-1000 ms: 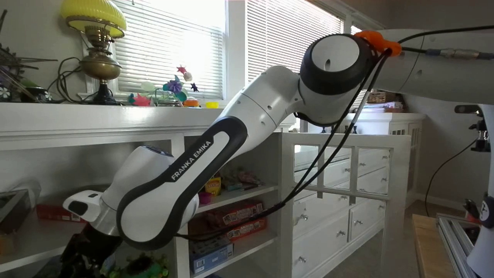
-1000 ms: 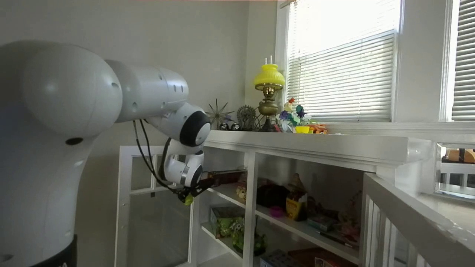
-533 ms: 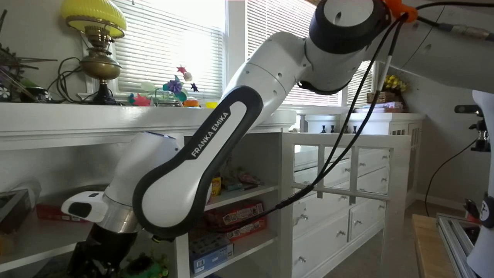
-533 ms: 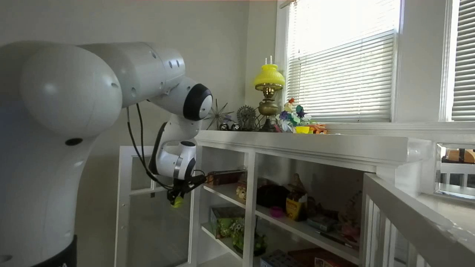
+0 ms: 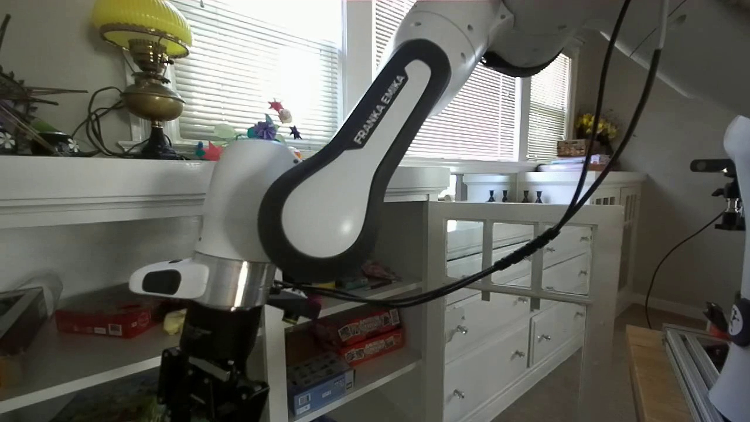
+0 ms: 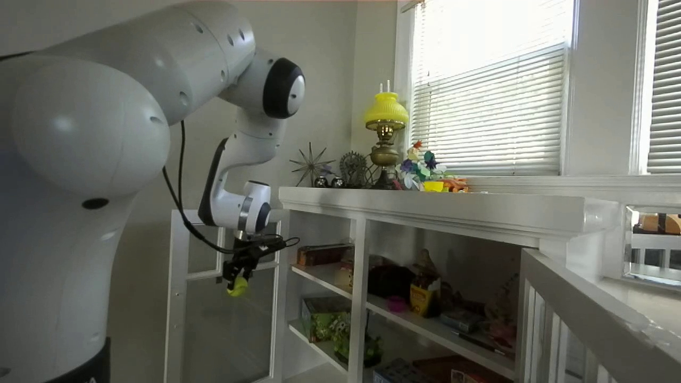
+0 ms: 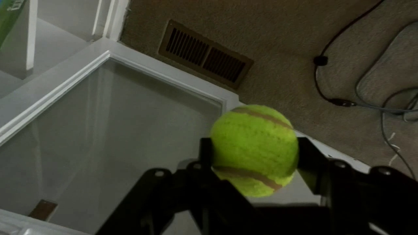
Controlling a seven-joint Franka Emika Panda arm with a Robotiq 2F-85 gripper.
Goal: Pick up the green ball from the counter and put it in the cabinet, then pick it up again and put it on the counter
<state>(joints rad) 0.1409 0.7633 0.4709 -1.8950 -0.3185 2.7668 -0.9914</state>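
1. We see the pincer [image 7: 254, 153] holding the green ball [image 7: 253, 143], its fingers [image 7: 206, 151] against opposite sides of it in the wrist view.
2. Since a second ago, both have shifted away from the cabinet [image 6: 360, 298] in an exterior view; there we now find the ball in the air, seen against the glass door [image 6: 229, 330] and lower than the tabletop [image 6: 452, 205].
3. The arm [image 5: 334, 205] has risen: in an exterior view its forearm slants more steeply than before, and the pincer hangs more nearly upright.
4. With the arm shifted, the red box [image 5: 105, 321] in the cabinet shows more fully to us than it did.
5. On the tabletop, the lamp [image 6: 385, 133] and the coloured flowers [image 6: 417, 165] stand where they stood, though the arm now hides the flowers' lower part in an exterior view.
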